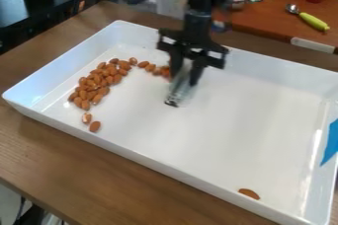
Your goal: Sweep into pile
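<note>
Nearest the camera, a single almond (249, 193) lay by the near wall of the white tray (161, 164), well apart from the gripper (186, 77). A blue patch (331, 142) was noted on the tray's right-hand wall, as viewed. Two loose almonds (95, 126) lay just short of the main pile (99, 85), which occupied the tray's left part, to the left of the gripper. The pincer was clamped on a pale, blurred tool (180, 90), its dark lower end slanting toward the tray floor; contact there could not be determined. A short row of almonds (150, 67) ran from the pile to just beside the pincer. The arm (198, 19) hung nearly upright over the tray's far half. Beyond, a green-handled spoon (310, 19) rested on an orange-brown surface (274, 19).
</note>
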Robot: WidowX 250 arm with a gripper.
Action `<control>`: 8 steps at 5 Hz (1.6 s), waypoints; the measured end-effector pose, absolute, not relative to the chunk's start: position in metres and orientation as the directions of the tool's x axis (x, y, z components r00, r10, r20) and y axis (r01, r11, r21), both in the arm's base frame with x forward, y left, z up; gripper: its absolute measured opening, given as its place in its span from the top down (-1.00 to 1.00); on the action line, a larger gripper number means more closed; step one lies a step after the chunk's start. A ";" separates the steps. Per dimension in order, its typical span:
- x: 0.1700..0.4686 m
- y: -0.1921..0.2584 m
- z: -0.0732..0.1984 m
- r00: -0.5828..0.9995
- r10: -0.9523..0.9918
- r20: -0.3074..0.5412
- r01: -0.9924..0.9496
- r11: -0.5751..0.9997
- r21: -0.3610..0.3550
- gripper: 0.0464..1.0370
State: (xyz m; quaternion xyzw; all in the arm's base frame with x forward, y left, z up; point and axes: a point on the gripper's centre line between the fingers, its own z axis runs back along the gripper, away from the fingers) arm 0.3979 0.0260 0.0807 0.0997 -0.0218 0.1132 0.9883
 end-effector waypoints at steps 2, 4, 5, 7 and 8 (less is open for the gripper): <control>0.377 0.093 0.086 0.942 0.305 0.138 -0.330 0.769 0.548 0.34; 0.365 0.106 0.100 0.912 0.361 0.195 -0.400 0.676 0.619 0.34; 0.367 0.088 0.133 0.899 0.359 0.252 -0.438 0.770 0.465 0.34; 0.359 0.015 0.160 0.962 0.172 0.211 -0.197 0.975 0.104 0.34; 0.342 -0.039 0.133 0.980 0.079 0.180 -0.101 0.988 0.116 0.34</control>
